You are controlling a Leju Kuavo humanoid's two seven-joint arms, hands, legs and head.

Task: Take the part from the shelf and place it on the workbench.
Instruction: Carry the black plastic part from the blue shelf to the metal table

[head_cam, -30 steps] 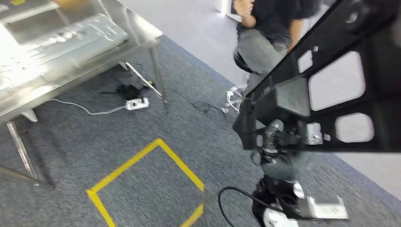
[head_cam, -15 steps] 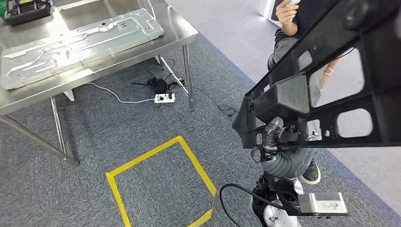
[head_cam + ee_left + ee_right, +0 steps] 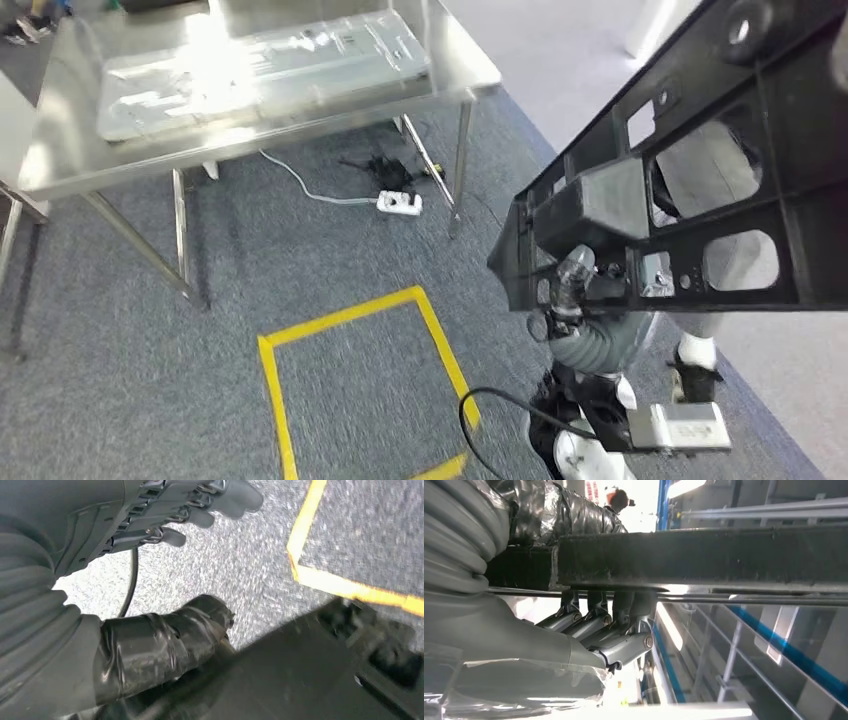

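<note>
The part is a large black plastic frame (image 3: 700,170) with several openings, held up at the right of the head view. My right hand (image 3: 575,290) sits at its lower left corner. In the left wrist view the fingers (image 3: 200,505) stretch out over the carpet, apart from the part. My right hand (image 3: 599,625) grips a bar of the part (image 3: 704,555) with its fingers curled around it. The steel workbench (image 3: 250,150) stands at the upper left.
A silver sheet-metal panel (image 3: 270,70) lies on the workbench. Under it are a white power strip (image 3: 400,203) and cables. A yellow tape square (image 3: 350,320) marks the carpet. A person's legs (image 3: 740,260) and shoes (image 3: 695,375) are behind the part. A black cable (image 3: 475,420) loops near my arm.
The camera has turned, so the workbench now sits further right and more in front. The person has slid behind the part. My right hand keeps the same place on the part.
</note>
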